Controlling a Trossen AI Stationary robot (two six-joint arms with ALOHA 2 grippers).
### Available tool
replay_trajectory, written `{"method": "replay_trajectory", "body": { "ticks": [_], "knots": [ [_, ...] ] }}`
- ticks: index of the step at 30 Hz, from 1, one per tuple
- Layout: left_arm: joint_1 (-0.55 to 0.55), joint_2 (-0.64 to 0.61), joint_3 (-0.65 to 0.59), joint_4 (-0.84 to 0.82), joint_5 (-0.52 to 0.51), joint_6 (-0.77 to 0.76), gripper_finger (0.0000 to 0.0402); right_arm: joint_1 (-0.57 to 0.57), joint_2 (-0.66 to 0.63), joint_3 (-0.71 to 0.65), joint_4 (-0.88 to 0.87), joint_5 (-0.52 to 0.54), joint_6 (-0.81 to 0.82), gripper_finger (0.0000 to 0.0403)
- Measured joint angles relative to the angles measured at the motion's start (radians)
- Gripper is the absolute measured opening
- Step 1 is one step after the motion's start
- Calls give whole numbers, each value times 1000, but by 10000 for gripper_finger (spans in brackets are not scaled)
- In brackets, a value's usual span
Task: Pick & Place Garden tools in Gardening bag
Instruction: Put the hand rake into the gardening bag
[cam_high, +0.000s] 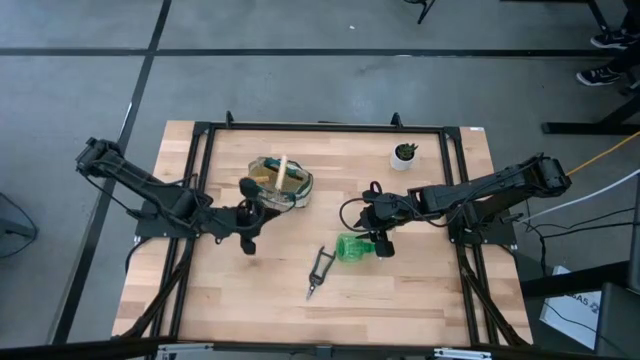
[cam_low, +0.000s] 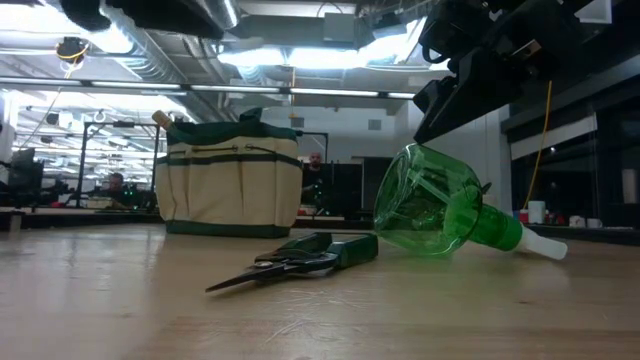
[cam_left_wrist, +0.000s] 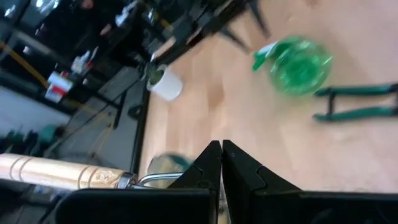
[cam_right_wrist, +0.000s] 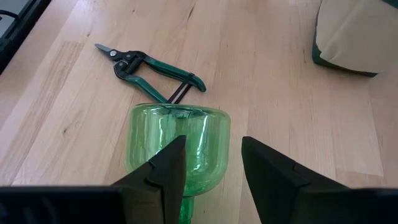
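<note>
Seen from overhead: wooden table (cam_high: 420, 300) with both arms reaching in from its side edges. Right gripper (cam_right_wrist: 211, 165) spread open above the green spray bottle (cam_right_wrist: 177, 140), fingers (cam_right_wrist: 165, 171) not around it, firm grip not discernible; bottle lying on its side near the table's middle, white nozzle (cam_low: 545, 247) pointing toward the right edge. Just beside it toward the front edge, green-handled pruning shears (cam_high: 319, 270) flat on the wood. Cream gardening bag (cam_high: 280, 182) upright toward the back edge, left of centre, a wooden-handled tool (cam_left_wrist: 59, 172) sticking out. Left gripper (cam_left_wrist: 221, 163) pressed shut, empty, beside the bag. Potted plant (cam_high: 405, 154) near the back right corner.
</note>
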Motion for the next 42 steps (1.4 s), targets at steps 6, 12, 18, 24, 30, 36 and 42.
{"method": "replay_trajectory", "body": {
  "ticks": [6, 12, 18, 24, 30, 36, 42],
  "knots": [
    [87, -1, 0, -93, 43, -104, 3, 0, 0, 0, 0, 0, 0, 158],
    [202, -1, 0, -105, 313, -248, 3, 0, 0, 0, 0, 0, 0, 158],
    [287, -1, 0, -118, 542, -338, 3, 0, 0, 0, 0, 0, 0, 158],
    [329, -1, 0, -131, 758, -284, 3, 0, 0, 0, 0, 0, 0, 158],
    [369, -1, 0, -137, 791, -256, 3, 0, 0, 0, 0, 0, 0, 158],
    [415, -1, 0, -137, 861, -276, 3, 0, 0, 0, 0, 0, 0, 158],
    [452, -1, 0, -137, 847, -315, 4, 0, 0, 0, 0, 0, 0, 158]
  ]
}}
